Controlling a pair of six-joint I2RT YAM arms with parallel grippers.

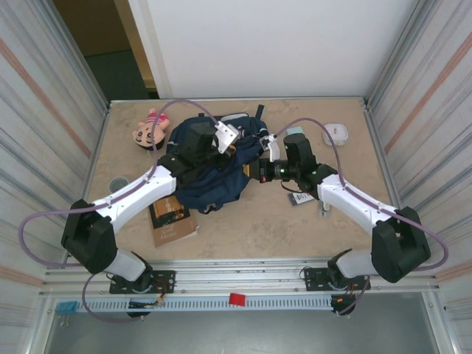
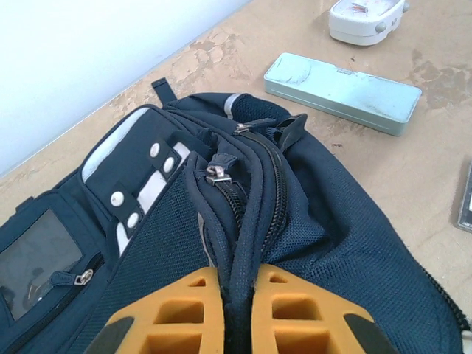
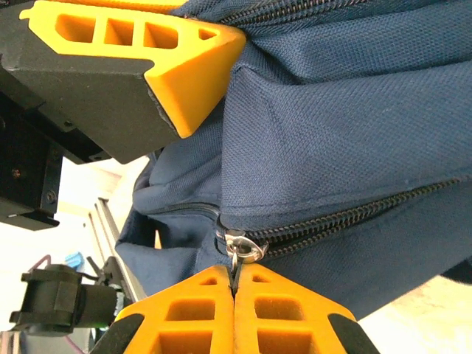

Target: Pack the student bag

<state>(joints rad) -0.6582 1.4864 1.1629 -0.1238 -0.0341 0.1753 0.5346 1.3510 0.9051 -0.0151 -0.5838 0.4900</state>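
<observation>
The bag (image 1: pixel 214 183) lies mid-tabletop (image 1: pixel 251 221), beneath both sets of fingers. The left fingers (image 2: pixel 221 284) are closed on a raised fold of the bag's fabric beside a zip, with the cloth pinched between them. The right fingers (image 3: pixel 240 291) are pressed fully together on the zip pull (image 3: pixel 240 249), whose metal ring sits just at their tips. The zip teeth run off to their right. Above the right fingers, one orange left finger presses against the bag. Ahead of the left fingers, past the bag, a pale tin (image 2: pixel 343 92) lies flat, with a white box (image 2: pixel 366 18) beyond it. Behind the left fingers lies a book (image 1: pixel 173 221), partly under the arm, and a doll (image 1: pixel 151 127) lies off to their left.
</observation>
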